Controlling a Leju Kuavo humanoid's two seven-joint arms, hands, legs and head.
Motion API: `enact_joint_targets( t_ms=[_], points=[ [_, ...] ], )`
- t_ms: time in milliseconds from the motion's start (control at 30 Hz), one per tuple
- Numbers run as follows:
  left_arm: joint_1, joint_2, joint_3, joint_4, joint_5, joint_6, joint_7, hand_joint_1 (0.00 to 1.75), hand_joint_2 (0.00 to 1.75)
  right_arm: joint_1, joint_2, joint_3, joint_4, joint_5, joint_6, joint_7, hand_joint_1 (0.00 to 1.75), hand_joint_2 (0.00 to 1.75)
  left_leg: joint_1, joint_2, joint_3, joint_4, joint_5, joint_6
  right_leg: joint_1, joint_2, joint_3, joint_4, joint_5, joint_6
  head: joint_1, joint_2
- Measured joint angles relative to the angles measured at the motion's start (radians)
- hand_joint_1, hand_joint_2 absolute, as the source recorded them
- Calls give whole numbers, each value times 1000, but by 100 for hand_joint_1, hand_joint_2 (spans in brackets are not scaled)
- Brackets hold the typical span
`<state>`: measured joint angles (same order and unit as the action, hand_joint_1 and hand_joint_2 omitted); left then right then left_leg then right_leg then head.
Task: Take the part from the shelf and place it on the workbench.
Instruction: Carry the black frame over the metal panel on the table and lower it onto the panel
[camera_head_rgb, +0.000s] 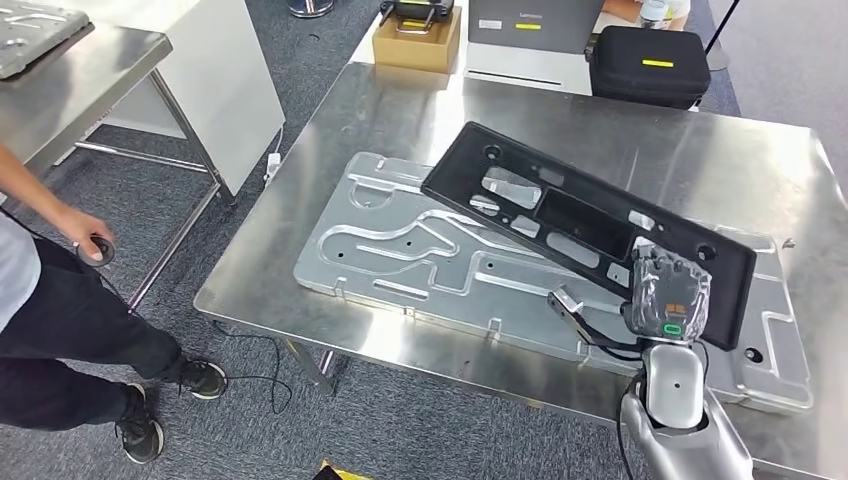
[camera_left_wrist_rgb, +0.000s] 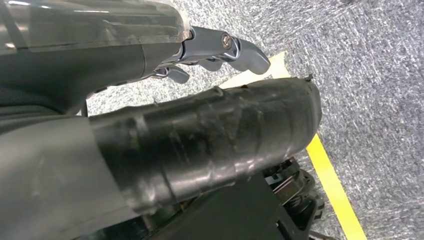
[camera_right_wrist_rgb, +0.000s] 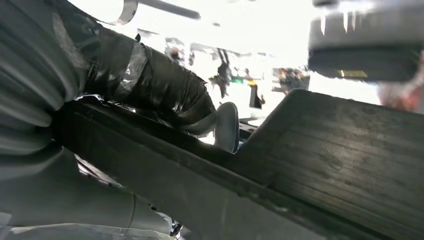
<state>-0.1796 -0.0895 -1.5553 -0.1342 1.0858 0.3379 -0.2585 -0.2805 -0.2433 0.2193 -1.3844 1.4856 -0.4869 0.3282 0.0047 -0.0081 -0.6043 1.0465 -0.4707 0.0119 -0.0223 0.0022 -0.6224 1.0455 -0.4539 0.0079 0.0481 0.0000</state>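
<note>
Grip is kept by the right hand on the near end of the long black part, the fingers being wrapped over its edge; in the right wrist view the thumb is seen pressed on the dark surface of the part. From the hand outward, the part runs away and to the left, tilted, with its far end raised above the worktop. Just under the part, a large machined metal plate lies flat on the worktop, and whether the near end of the part touches this plate cannot be told. Beyond the far end of the part, at the back edge of the worktop, a black case and a cardboard box are set. Well to the left of the hand, past the worktop's edge, a person stands on the carpet.

The left hand is seen over grey carpet and a yellow floor line, with the fingers apart and nothing held between them.

As to progress, the part is judged already taken from the shelf and brought over the worktop. What is left is to lower it flat and release the hold.
</note>
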Motion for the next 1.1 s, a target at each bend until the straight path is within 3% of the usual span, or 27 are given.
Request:
enact_joint_targets(
  t_ms=[67,133,167,200,233,267,333,367,400,467,533,633,667,700,733,767,833,867,933,1000,1033,1100],
  points=[
    [0,0,0,0,2,0,-1,0,0,15,0,8,-2,0,5,13,167,175,3,2,-32,77,-49,-9,-3,-2,5,-5,1,-12,-1,0],
    [1,0,0,0,3,0,-2,0,0,26,0,18,-3,0,14,23,165,175,5,2,-93,208,-108,-15,-1,-2,6,-5,1,-18,-1,0],
    [2,0,0,0,4,0,-2,0,0,32,-1,23,-3,0,21,30,165,175,5,2,-115,253,-120,-16,0,-2,6,-5,0,-19,-1,0],
    [3,0,0,0,6,0,-2,0,0,38,-1,30,-2,0,28,38,163,175,5,2,-122,266,-113,-16,1,-2,7,-4,0,-19,-1,0],
    [4,0,0,0,7,0,-2,0,0,43,-2,37,-2,0,36,46,159,175,5,2,-108,237,-89,-14,1,-2,8,-4,0,-19,-1,0],
    [4,0,0,0,9,0,-2,0,0,48,-2,43,-1,0,44,54,141,175,5,2,-79,177,-53,-11,1,-2,9,-4,-1,-18,-1,0],
    [2,0,0,0,11,0,-2,0,0,54,-2,57,0,0,56,66,65,175,3,2,-15,45,-3,-3,3,-1,10,-2,-2,-13,-1,0],
    [2,0,0,0,12,0,-2,0,0,55,-2,65,2,0,59,72,28,175,1,1,3,6,6,1,4,0,9,-2,-2,-9,-1,0],
    [2,0,0,0,13,0,-2,0,0,55,-2,74,4,0,60,79,4,175,-1,1,11,-11,6,4,6,1,9,-3,-2,-3,0,0],
    [2,0,0,0,16,0,-1,0,0,54,-4,96,8,0,60,94,0,175,-1,1,15,-20,10,13,6,1,11,-6,0,10,0,0],
    [1,0,0,0,18,1,-1,0,0,52,-8,119,11,0,60,107,0,175,3,2,20,-33,19,27,4,0,2,19,-22,19,0,0],
    [2,-1,0,0,19,1,-1,0,0,48,-16,149,17,0,60,126,0,175,4,3,22,-38,23,36,1,0,-68,178,-109,28,0,0],
    [3,-1,0,0,20,1,-1,0,0,48,-20,160,20,0,60,134,0,131,3,3,22,-37,23,37,1,-1,-90,226,-125,31,0,0],
    [4,-1,0,0,21,1,-1,0,0,49,-24,173,21,0,60,141,0,87,3,3,22,-36,22,37,0,-1,-99,246,-123,34,0,0],
    [5,-1,0,0,21,0,0,0,0,48,-29,185,23,0,59,148,0,44,4,3,22,-33,20,36,-1,-1,-89,228,-103,35,0,0],
    [5,-1,0,0,22,0,0,0,0,48,-35,195,23,1,58,152,0,0,4,2,22,-30,18,34,-2,-1,-62,176,-70,34,0,0],
    [6,-2,0,0,24,1,-1,0,0,44,-45,214,22,1,55,160,0,0,3,1,22,-22,11,28,-1,-2,0,52,-23,28,1,0],
    [6,-3,0,0,26,1,-1,0,0,42,-52,224,20,1,53,164,0,0,1,1,20,-19,9,23,2,-2,18,14,-15,23,0,0],
    [8,-3,0,0,31,2,-2,0,0,41,-64,242,12,1,49,165,0,0,-3,1,19,-17,8,13,8,0,25,-3,-17,13,0,0],
    [10,-2,0,0,37,2,-5,0,0,45,-73,254,-3,1,54,154,0,0,-1,1,19,-13,1,3,4,1,27,-6,-14,1,0,0],
    [11,-2,0,0,40,2,-6,0,0,48,-75,257,-14,1,60,144,0,0,0,2,12,5,-13,-3,2,1,28,-8,-13,-6,-1,0],
    [12,-2,0,0,48,3,-11,0,0,60,-80,260,-40,1,84,113,0,0,3,2,-27,97,-69,-12,0,-1,30,-11,-13,-16,-1,0]
  ],
)
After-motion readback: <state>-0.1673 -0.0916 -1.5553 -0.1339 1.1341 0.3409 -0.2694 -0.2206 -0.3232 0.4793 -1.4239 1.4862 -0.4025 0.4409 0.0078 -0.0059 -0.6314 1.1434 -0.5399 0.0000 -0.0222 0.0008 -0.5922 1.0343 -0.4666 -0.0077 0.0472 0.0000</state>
